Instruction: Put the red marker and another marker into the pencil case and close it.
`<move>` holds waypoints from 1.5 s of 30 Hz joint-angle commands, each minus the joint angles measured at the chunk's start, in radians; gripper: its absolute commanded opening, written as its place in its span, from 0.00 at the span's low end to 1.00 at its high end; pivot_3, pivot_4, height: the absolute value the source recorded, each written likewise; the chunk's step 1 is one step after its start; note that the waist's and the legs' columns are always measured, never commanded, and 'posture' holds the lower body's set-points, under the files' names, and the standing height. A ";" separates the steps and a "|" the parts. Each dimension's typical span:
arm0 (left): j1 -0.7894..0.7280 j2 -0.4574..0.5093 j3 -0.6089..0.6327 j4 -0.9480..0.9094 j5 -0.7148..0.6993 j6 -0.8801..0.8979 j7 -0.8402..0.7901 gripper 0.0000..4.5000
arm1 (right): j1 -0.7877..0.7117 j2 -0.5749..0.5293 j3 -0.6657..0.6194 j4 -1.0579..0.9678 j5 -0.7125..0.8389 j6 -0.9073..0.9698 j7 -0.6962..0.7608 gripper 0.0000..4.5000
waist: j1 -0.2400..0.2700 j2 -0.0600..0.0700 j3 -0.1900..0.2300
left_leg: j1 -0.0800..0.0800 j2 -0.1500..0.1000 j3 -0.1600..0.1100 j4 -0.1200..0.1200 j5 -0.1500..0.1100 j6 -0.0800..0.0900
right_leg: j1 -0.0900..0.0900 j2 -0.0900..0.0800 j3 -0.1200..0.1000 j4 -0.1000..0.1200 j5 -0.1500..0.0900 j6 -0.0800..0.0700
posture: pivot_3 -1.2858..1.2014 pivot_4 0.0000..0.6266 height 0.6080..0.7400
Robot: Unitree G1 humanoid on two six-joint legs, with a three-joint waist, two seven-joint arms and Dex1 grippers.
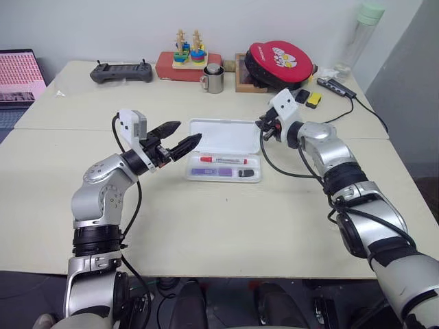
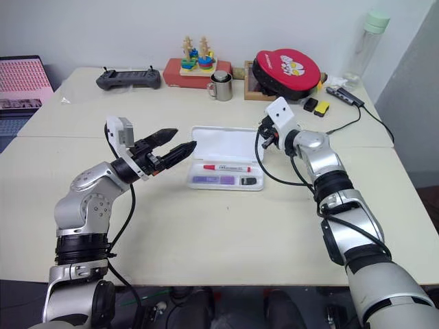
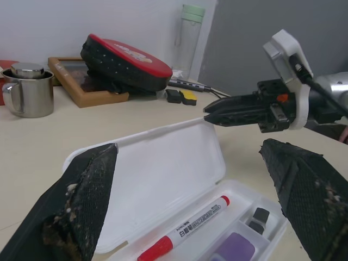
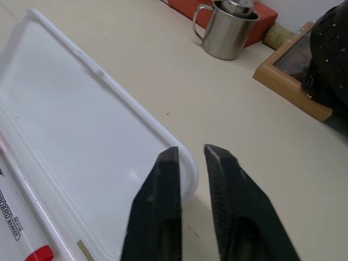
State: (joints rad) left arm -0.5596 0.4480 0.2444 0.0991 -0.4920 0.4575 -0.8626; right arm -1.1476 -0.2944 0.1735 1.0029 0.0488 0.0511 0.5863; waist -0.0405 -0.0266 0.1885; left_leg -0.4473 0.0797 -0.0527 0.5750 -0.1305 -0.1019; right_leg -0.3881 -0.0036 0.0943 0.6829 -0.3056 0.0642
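Note:
The white pencil case (image 1: 223, 179) lies open mid-table, its lid (image 1: 225, 133) laid back toward the far side. Inside it are the red marker (image 1: 223, 160), the purple marker (image 1: 211, 171) and a small black block (image 1: 245, 173). My left gripper (image 1: 189, 131) hangs open just left of the case, above the table, with nothing between its fingers. At the lid's far right corner my right gripper (image 1: 259, 125) is nearly closed and still closing. In the right wrist view the lid's corner rim shows in the narrow gap at its tips (image 4: 191, 155); I cannot tell whether they touch it.
A steel mug (image 1: 214, 79), a red round bag (image 1: 278, 62) on a wooden frame, a red box with a stacking toy (image 1: 186, 63) and a black controller (image 1: 122, 71) line the far side. A bottle (image 1: 360, 34), a cabled hub (image 1: 336, 86) and small blocks (image 1: 309, 98) sit far right.

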 commanded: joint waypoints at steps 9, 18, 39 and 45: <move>0.049 0.013 -0.003 -0.163 -0.043 0.043 0.080 1.00 | -0.122 0.024 -0.189 0.088 0.074 -0.088 0.047 0.01 | -0.010 0.000 0.000 | 0.000 0.000 0.000 0.000 0.000 0.000 | 0.000 0.000 0.000 0.001 0.000 0.000 | 0.52 0.24 1.00; 0.032 0.019 0.006 -0.166 -0.093 0.078 0.067 1.00 | -0.090 0.029 -0.113 0.213 -0.076 -0.153 0.003 0.01 | -0.014 0.000 0.000 | 0.001 0.000 0.000 0.000 0.000 0.000 | 0.000 0.000 0.001 0.001 0.000 0.000 | 0.52 0.24 1.00; 0.173 0.212 -0.029 -0.306 -0.167 0.204 -0.068 1.00 | 0.078 0.051 -0.026 -0.129 -0.064 -0.158 0.509 0.01 | -0.023 0.001 0.000 | 0.005 0.000 0.001 0.000 0.000 0.000 | 0.000 0.001 0.002 0.007 -0.001 -0.001 | 0.52 0.24 1.00; 0.226 0.237 -0.015 -0.349 -0.180 0.227 -0.063 1.00 | 0.171 0.045 0.056 -0.250 -0.115 -0.150 0.499 0.01 | -0.019 0.001 0.000 | 0.005 0.000 0.001 0.000 0.000 0.000 | 0.000 0.001 0.002 0.008 -0.001 -0.001 | 0.52 0.24 1.00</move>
State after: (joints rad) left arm -0.3481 0.6671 0.2053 -0.2002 -0.6465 0.6774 -0.9263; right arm -0.9942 -0.2438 0.2045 0.8164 -0.0490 -0.0951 1.0887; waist -0.0599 -0.0258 0.1890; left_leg -0.4420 0.0802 -0.0519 0.5753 -0.1305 -0.1022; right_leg -0.3879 -0.0026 0.0962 0.6910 -0.3064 0.0631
